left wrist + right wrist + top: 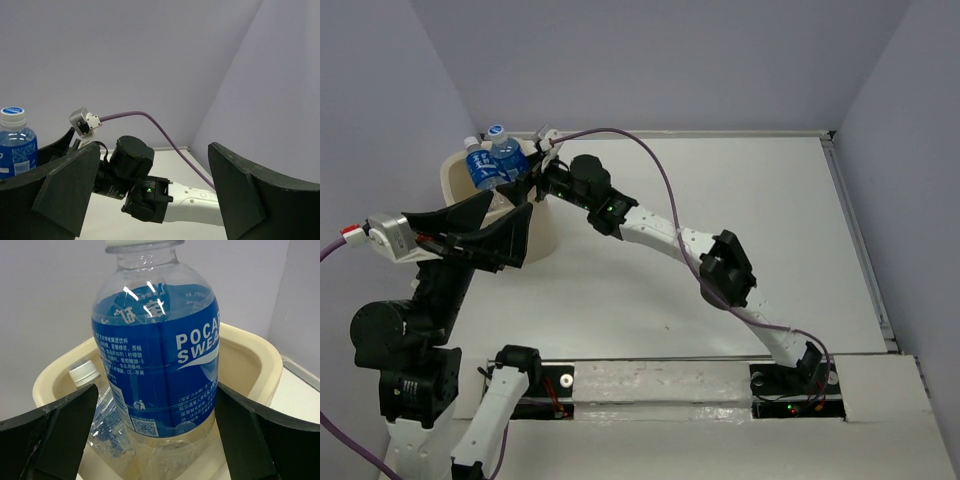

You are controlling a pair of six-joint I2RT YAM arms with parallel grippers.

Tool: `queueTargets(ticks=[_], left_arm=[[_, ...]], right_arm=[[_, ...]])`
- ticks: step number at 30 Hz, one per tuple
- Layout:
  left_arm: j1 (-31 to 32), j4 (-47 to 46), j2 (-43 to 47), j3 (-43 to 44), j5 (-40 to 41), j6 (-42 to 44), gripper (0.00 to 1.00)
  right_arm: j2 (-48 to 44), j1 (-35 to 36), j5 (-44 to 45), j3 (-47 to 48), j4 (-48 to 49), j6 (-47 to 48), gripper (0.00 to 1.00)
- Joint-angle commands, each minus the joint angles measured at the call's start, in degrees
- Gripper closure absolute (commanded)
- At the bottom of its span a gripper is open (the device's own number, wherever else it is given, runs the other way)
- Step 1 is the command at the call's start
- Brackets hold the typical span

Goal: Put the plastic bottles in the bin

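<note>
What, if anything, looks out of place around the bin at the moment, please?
Nothing clearly looks out of place. The right gripper is just letting one plastic bottle drop into the bin, with its shoulder and cap well above the rim. The top view shows a second bottle poking out beside it. No spill is visible.

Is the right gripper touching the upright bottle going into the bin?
Cannot tell. In the right wrist view the bottle fills the space between the fingers of the right gripper, hiding any gap or contact.
</note>
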State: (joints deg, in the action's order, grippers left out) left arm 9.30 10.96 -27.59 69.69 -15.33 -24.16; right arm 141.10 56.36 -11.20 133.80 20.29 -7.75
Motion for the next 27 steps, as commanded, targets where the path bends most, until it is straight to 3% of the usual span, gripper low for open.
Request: queueTargets(ticks=[1,13,16,19,21,22,23,26,27], left_arm=[[0.3,-0.4,0.3,1.9,1.5,1.6,0.01],[0.2,2.6,0.1,3.9,4.9,3.2,0.01],[0.2,3.0,0.1,4.4,5.1,3.4,0.01],[0.3,3.0,0.0,4.6,5.1,3.3,0.01],[0.3,2.9,0.0,4.5,4.9,3.5,0.01],[0.3,3.0,0.2,4.2,4.9,3.5,0.01],[0.2,3.0,0.1,4.1,5.0,3.6,0.01],[0.3,3.2,0.0,4.1,5.1,3.9,0.01],[0.3,3.0,-0.1,4.0,5.1,4.1,0.01]], right_arm=[[-4.6,1.4,0.9,-0.6,-5.8,2.2,0.0],[-15.6,3.1,8.0,-3.8,-11.4,4.8,0.0],[-14.5,3.1,7.9,0.1,-15.6,5.9,0.0],[-12.1,3.1,8.1,3.5,-17.6,6.1,0.12],[-10.9,3.1,7.4,4.4,-17.8,5.4,0.13],[-10.1,3.1,7.2,6.5,-18.7,5.2,0.16],[-8.2,3.1,7.5,7.9,-19.2,5.0,0.39],[-4.3,3.1,8.6,12.1,-19.2,5.0,0.6],[-3.2,3.1,9.3,13.3,-18.9,5.3,0.75]])
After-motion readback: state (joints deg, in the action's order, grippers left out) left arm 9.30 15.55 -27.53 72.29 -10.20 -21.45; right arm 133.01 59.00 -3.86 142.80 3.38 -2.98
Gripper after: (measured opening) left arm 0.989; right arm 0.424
